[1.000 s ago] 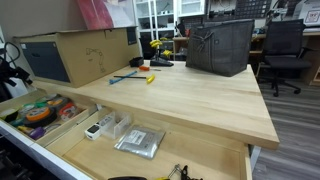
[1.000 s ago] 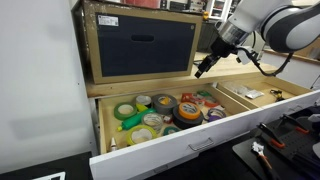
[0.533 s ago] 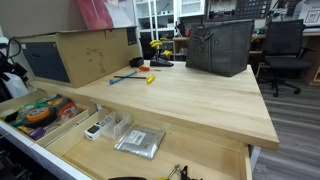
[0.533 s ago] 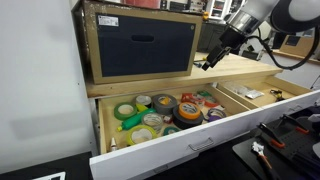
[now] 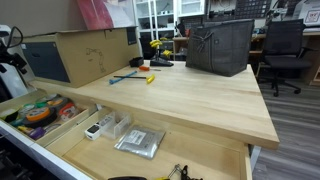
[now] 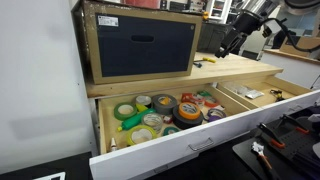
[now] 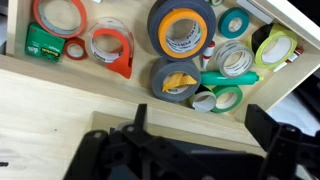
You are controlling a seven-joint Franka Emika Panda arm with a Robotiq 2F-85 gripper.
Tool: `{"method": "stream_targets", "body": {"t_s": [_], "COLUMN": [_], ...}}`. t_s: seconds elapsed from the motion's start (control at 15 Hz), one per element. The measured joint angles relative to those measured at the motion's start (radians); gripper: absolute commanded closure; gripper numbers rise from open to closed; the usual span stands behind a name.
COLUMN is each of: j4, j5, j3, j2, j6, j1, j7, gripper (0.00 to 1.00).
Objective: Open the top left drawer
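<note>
Tool (image 6: 229,44) risen toward upper right, clear of top left drawer (image 6: 175,148). Drawer at lower centre, pulled partly out, tape rolls (image 6: 150,112) exposed. Wrist view: jaws wide, empty. Opening looks only partly done.

The top left drawer (image 6: 170,150) stands out from under the surface's (image 5: 190,95) front edge, with tape rolls (image 6: 160,112) lying in it. The wider drawer (image 5: 200,150) juts out beside it. A box (image 5: 80,55) sits on the surface's corner above the top left drawer, and a bag (image 5: 220,47) sits at the back edge.
</note>
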Motion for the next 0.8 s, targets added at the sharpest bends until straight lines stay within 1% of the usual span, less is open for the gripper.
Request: {"method": "stream_targets", "body": {"t_s": [0.2, 0.33, 0.53, 0.8], "j4": [0.007, 0.014, 0.030, 0.062], "j5": [0.006, 0.006, 0.006, 0.025], "j3": [0.022, 0.043, 0.075, 0.094], "j2": [-0.036, -0.054, -0.077, -0.101], "j6": [-0.049, -0.056, -0.066, -0.135], "j1": [-0.031, -0.043, -0.050, -0.050], "j7": [-0.003, -0.003, -0.001, 0.000], "gripper": [0.00, 0.00, 0.00, 0.00]}}
